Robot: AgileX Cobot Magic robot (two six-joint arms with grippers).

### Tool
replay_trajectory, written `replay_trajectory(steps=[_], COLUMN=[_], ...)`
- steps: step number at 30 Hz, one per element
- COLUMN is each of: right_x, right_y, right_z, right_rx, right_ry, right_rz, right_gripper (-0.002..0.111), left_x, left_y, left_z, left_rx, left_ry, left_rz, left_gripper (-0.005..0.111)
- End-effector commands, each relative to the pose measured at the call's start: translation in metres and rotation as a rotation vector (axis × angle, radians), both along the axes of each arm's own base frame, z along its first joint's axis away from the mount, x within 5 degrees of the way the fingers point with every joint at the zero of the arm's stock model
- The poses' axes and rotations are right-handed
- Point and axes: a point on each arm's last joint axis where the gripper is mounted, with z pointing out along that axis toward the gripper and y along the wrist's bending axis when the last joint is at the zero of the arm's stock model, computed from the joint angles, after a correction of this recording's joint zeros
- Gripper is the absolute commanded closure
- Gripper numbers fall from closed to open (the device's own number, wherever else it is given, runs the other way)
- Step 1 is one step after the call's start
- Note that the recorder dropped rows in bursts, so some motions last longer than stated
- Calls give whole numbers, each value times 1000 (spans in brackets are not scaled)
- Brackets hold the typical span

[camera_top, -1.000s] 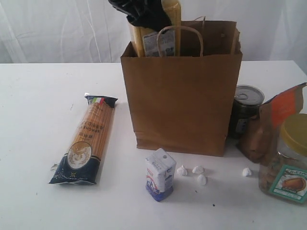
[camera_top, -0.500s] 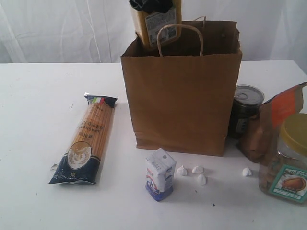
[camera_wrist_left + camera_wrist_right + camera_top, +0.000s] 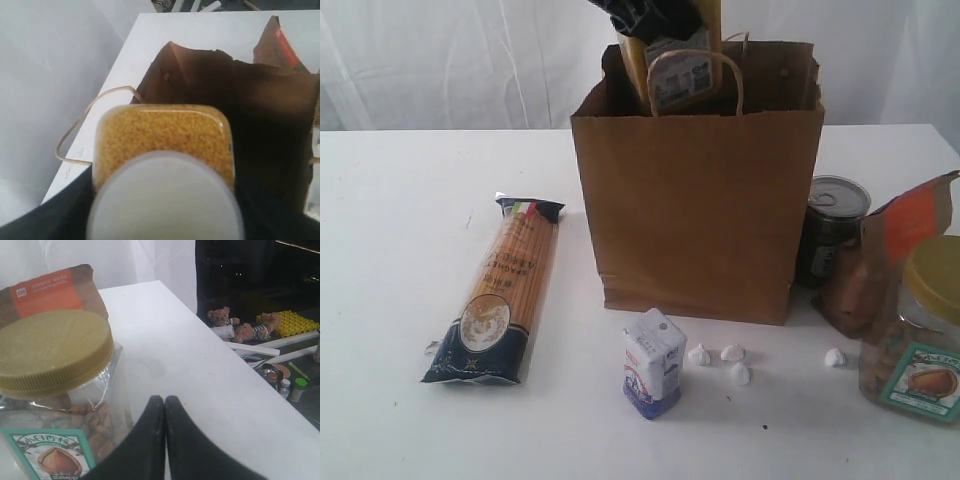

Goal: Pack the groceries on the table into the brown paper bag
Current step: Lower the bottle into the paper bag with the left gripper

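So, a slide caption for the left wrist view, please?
Left gripper holds white-lidded yellow-grain jar over the open brown paper bag.

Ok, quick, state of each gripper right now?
Left gripper: closed on the yellow-grain jar, at the brown paper bag mouth.
Right gripper: shut, holding nothing.

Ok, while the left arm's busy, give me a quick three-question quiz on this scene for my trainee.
1. True or false: the spaghetti packet is already inside the brown paper bag.
2. What does the left gripper hold at the bag's mouth? A) dark tin can B) yellow-grain jar C) small blue-white carton
3. Fill in: the right gripper, beside the yellow-lidded jar, is ____ (open/shut).
Key: 1 false, it lies on the table; 2 B; 3 shut.
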Motion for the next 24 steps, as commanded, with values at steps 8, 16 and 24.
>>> replay_trajectory(steps=[8, 16, 24], right_x=[0, 0, 0], right_y=[0, 0, 0], right_z=[1, 1, 1], right_rx=[-4, -4, -4], right_ry=[-18, -18, -18], right_rz=[2, 2, 2], right_gripper=[108, 108, 108], left_x=[-8, -11, -23], left_y=[-4, 2, 5], left_z=[13, 16, 18], left_rx=[-54, -55, -18], left_ry=[-47, 37, 79], left_rz=[-41, 33, -24], left_gripper=[107, 107, 107])
